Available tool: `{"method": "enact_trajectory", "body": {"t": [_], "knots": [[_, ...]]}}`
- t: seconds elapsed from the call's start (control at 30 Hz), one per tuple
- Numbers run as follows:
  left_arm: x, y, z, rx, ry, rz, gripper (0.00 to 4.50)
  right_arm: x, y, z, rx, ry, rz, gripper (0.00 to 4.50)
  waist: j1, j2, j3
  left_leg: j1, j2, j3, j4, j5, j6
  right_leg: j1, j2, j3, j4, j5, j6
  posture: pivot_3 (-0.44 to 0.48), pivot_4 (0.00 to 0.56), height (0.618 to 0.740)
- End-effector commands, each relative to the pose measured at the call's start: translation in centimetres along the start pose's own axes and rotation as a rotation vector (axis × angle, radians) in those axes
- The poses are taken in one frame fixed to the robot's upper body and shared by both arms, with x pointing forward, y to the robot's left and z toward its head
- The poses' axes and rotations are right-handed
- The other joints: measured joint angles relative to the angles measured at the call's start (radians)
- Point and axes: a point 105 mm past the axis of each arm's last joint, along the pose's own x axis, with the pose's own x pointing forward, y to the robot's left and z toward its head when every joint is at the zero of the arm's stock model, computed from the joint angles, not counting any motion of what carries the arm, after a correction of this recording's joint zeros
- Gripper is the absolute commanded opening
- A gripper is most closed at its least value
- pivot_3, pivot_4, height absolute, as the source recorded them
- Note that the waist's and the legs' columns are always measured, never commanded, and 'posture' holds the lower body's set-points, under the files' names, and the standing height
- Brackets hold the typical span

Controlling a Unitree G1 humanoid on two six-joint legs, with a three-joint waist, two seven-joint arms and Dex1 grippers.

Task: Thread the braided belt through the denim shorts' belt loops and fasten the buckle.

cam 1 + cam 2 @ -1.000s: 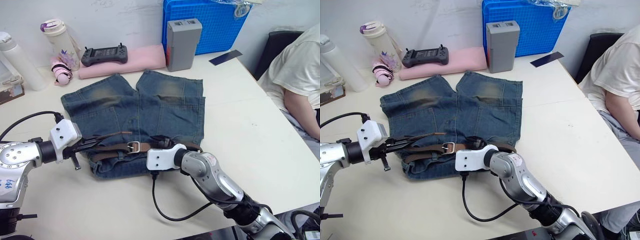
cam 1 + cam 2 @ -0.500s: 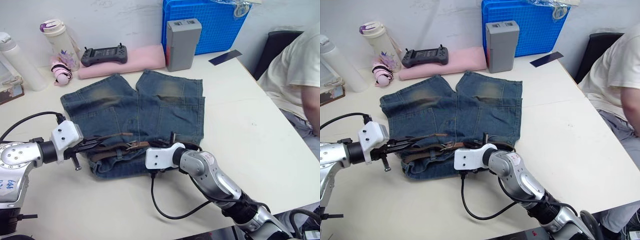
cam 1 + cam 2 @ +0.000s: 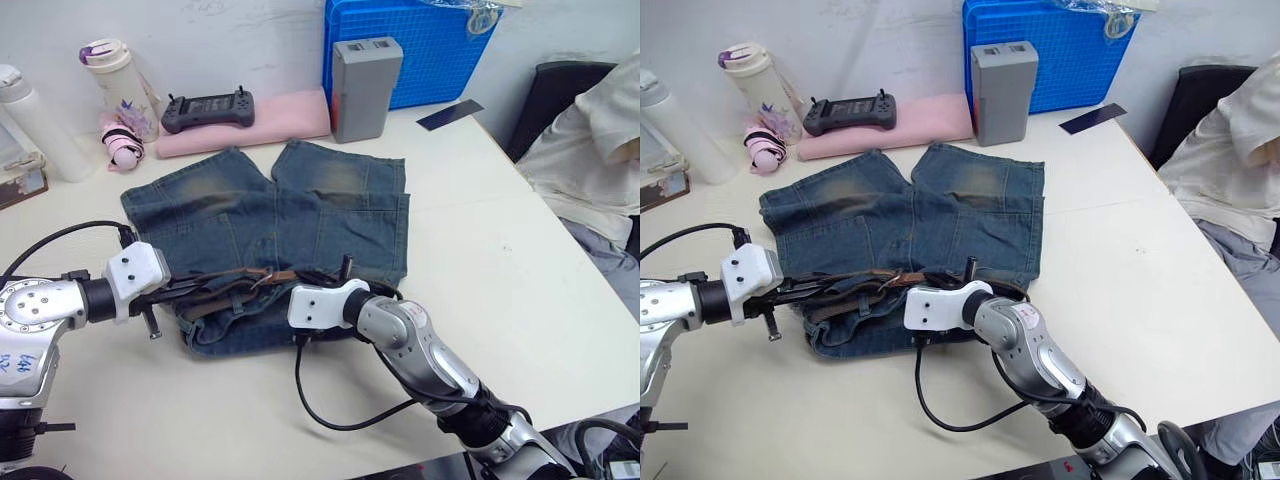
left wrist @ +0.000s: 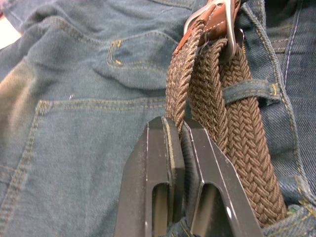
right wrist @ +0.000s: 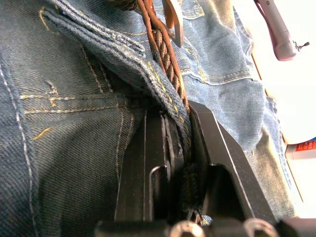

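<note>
Shorts [image 3: 270, 215] flat mid-table, waistband near; belt [image 4: 232, 143] along it, under 1 loop [image 4: 247, 89], buckle [image 3: 265, 279] near centre. Left gripper [image 4: 178, 143] clamped on belt; right gripper [image 5: 173, 133] pinching belt with waistband denim. Advice: keep strap taut, feed tip square through buckle (avoid dragging denim). No legible writing.

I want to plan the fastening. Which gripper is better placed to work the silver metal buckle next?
Probably left: the left gripper pinches the dark-brown braided belt to the left of the silver metal buckle. The right gripper clamps belt and blue denim shorts waistband, anchoring.
</note>
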Motion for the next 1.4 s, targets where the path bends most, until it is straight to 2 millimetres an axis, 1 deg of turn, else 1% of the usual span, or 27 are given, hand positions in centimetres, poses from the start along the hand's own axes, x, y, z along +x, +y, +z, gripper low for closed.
{"method": "enact_trajectory", "body": {"t": [0.03, 0.13, 0.23, 0.33, 0.6, 0.8, 1.0, 1.1, 1.23, 1.3, 1.37, 1.4], "knots": [[-0.2, 0.1, 0.5, 0.092, 0.019, -0.032, 0.0, -0.4, -1.5, 0.8, 0.002, -0.038, -0.075, 0.01, 0.001, 0.0, 0.0, 0.0, 0.0, 0.0, 0.0, 0.0, 0.0, 0.0, 0.0, 0.0, 0.0, 0.0, 0.0, 0.0, 0.15, 0.709], [-0.1, -0.3, 0.2, 0.153, 0.045, -0.071, 0.0, -0.3, -1.4, 0.9, 0.008, -0.039, -0.072, 0.01, 0.0, 0.0, 0.0, 0.0, 0.0, 0.0, 0.0, 0.0, 0.0, 0.0, 0.0, 0.0, 0.0, 0.0, 0.0, 0.0, 0.15, 0.709], [-0.1, 0.1, 0.0, 0.244, 0.07, -0.073, 0.0, -0.3, -1.4, 0.9, 0.012, -0.04, -0.069, 0.01, 0.0, 0.0, 0.0, 0.0, 0.0, 0.0, 0.0, 0.0, 0.0, 0.0, 0.0, 0.0, 0.0, 0.0, 0.0, 0.0, 0.15, 0.709], [0.2, 0.3, 0.3, 0.285, 0.058, -0.071, 0.0, -0.4, -1.4, 0.9, 0.013, -0.041, -0.07, 0.01, 0.001, 0.0, 0.0, 0.0, 0.0, 0.0, 0.0, 0.0, 0.0, 0.0, 0.0, 0.0, 0.0, 0.0, 0.0, 0.0, 0.15, 0.709], [1.6, -0.1, 1.2, 0.317, 0.001, -0.103, 0.0, -0.4, -1.5, 0.9, 0.005, -0.044, -0.073, 0.01, 0.001, 0.0, 0.0, 0.0, 0.0, 0.0, 0.0, 0.0, 0.0, 0.0, 0.0, 0.0, 0.001, 0.0, 0.0, 0.0, 0.15, 0.709], [2.0, 0.0, 1.1, 0.327, 0.002, -0.125, 0.0, -0.4, -1.5, 1.1, -0.009, -0.059, -0.071, 0.01, 0.0, 0.0, 0.0, 0.0, 0.0, 0.0, 0.001, 0.0, 0.0, 0.0, 0.0, 0.0, 0.002, 0.0, 0.0, 0.0, 0.15, 0.709], [5.0, -1.0, 1.5, 0.281, -0.062, -0.143, 0.0, -0.2, -1.3, 1.3, -0.021, -0.069, -0.054, 0.01, 0.002, 0.0, 0.0, 0.0, -0.001, 0.0, 0.002, 0.0, 0.0, 0.0, 0.0, 0.0, 0.003, 0.0, 0.0, 0.0, 0.15, 0.709], [6.1, -1.3, 1.8, 0.227, -0.089, -0.138, 0.0, -0.3, -1.0, 1.0, -0.022, -0.057, -0.026, 0.01, 0.0, -0.001, 0.0, 0.0, -0.001, 0.0, 0.002, 0.0, 0.0, 0.0, 0.0, 0.0, 0.005, 0.0, 0.0, 0.0, 0.15, 0.709], [8.1, -2.3, 1.9, 0.16, -0.133, -0.15, 0.0, -0.8, -0.4, 0.0, 0.014, -0.023, 0.04, 0.01, 0.001, -0.001, -0.001, 0.0, -0.001, 0.001, 0.002, 0.0, 0.0, -0.001, 0.0, 0.001, 0.007, 0.0, 0.0, 0.0, 0.15, 0.709], [8.6, -2.4, 2.0, 0.132, -0.15, -0.145, 0.0, -1.0, -0.4, -0.2, 0.021, -0.018, 0.052, 0.01, 0.002, -0.002, -0.001, 0.0, -0.001, 0.001, 0.003, 0.0, 0.0, 0.0, 0.0, 0.001, 0.007, 0.0, 0.0, 0.0, 0.15, 0.709], [9.1, -2.6, 2.2, 0.112, -0.161, -0.146, 0.0, -1.4, -0.1, -0.2, 0.046, -0.029, 0.087, 1.01, 0.002, -0.002, -0.001, 0.0, -0.001, 0.001, 0.003, 0.0, 0.0, 0.0, 0.0, 0.0, 0.007, 0.0, 0.0, 0.0, 0.15, 0.709], [9.4, -3.0, 2.2, 0.101, -0.168, -0.155, 0.0, -1.7, 0.0, -0.4, 0.055, -0.021, 0.112, 1.34, 0.002, -0.002, -0.001, 0.0, -0.001, 0.001, 0.003, 0.0, 0.0, 0.0, 0.0, 0.0, 0.007, 0.0, 0.0, 0.0, 0.15, 0.709]]}}
